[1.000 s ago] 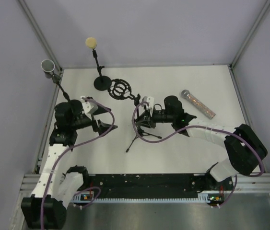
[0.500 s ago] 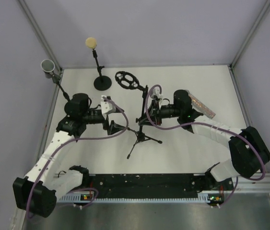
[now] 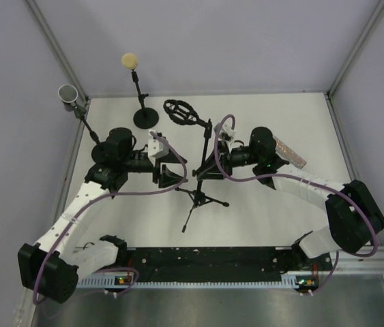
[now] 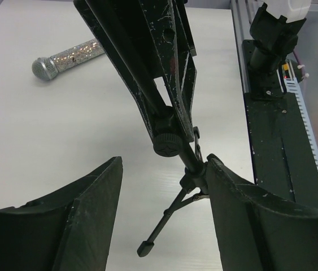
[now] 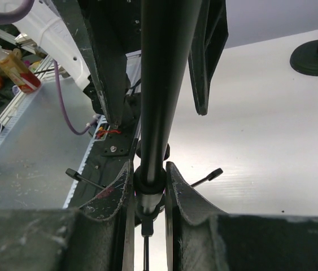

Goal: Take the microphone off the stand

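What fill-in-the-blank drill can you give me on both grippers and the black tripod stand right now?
1. The right gripper is ____ on the pole of the black tripod stand.
2. The left gripper has its jaws ____, just short of that stand's lower pole.
3. The stand's black ring-shaped shock mount holds ____ microphone; the glittery silver microphone lies on the white table.
Missing words: shut; open; no.
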Robot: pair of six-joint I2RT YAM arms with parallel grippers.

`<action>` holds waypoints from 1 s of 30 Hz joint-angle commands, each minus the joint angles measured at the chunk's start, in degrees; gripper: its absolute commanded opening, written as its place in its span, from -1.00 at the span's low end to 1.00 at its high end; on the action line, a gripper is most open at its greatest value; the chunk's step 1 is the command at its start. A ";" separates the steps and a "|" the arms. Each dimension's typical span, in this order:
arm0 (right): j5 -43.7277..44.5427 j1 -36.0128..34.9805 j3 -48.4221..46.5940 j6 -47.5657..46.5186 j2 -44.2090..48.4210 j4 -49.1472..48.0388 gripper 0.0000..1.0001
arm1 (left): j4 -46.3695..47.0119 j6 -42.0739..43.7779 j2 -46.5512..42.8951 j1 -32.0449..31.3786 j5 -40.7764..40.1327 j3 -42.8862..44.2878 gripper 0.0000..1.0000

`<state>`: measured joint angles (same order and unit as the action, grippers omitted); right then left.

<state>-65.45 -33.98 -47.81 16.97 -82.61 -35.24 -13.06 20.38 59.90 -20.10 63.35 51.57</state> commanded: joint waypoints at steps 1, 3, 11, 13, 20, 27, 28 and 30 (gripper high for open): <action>-2.31 0.14 -2.46 2.80 0.87 -7.12 -1.00 | 3.13 -2.10 1.18 -1.26 1.34 1.60 0.30; -2.58 0.14 -2.29 2.89 0.87 -7.56 -1.00 | 3.48 -2.28 1.54 -1.61 0.99 1.51 0.28; -3.02 0.05 -1.85 3.86 0.25 -9.14 -1.00 | 3.74 -4.03 3.47 -2.75 2.12 2.92 0.21; -3.02 0.05 -1.76 3.94 0.17 -9.05 -1.00 | 3.74 -4.47 4.00 -3.10 2.30 3.36 0.18; -2.75 0.05 -1.76 3.42 -0.18 -8.88 -1.00 | 5.15 -6.49 5.32 -3.98 2.56 3.54 0.08; -2.05 0.05 -1.76 1.75 -0.10 -7.65 -1.00 | 5.68 -7.55 5.58 -4.34 2.39 3.45 -0.38; -1.88 0.05 -1.76 1.23 -0.10 -7.39 -1.00 | 6.11 -7.98 5.67 -4.34 2.30 3.36 -0.44; -1.53 0.05 -1.76 -0.44 0.08 -6.07 -1.00 | 7.08 -9.04 5.93 -4.34 2.30 3.01 -0.52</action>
<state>-67.22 -33.98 -47.79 19.49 -83.15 -38.52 -10.15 13.32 65.41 -24.05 64.42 52.84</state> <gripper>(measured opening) 0.177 0.291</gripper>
